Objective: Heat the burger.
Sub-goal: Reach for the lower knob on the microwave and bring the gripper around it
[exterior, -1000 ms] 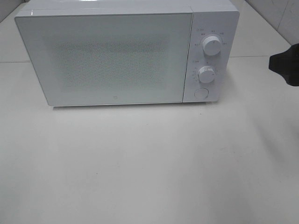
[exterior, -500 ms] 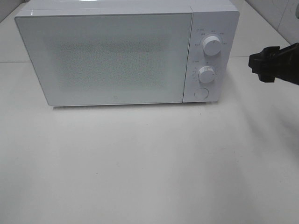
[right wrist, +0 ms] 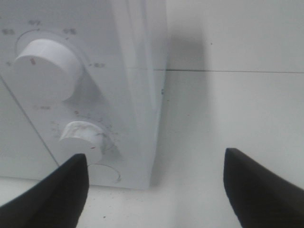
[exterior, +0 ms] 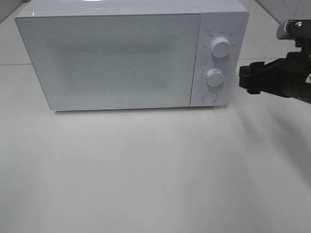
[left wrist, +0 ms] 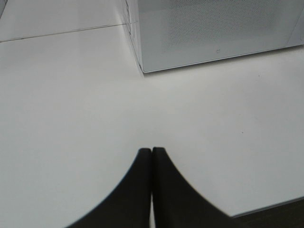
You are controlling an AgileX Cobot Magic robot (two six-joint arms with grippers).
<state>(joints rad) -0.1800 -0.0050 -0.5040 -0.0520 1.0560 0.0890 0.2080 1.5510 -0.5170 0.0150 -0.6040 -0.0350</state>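
R claw [right wrist: 156, 156] spread wide; microwave [exterior: 121, 58] interior obscured.

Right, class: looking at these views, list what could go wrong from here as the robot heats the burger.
1. The right jaws stand wide open beside the lower round white knob of the white box-shaped microwave; the upper knob and the round button sit close by, so they might catch the wrong control.
2. The microwave's frosted door is shut and no burger shows, so it might run empty.
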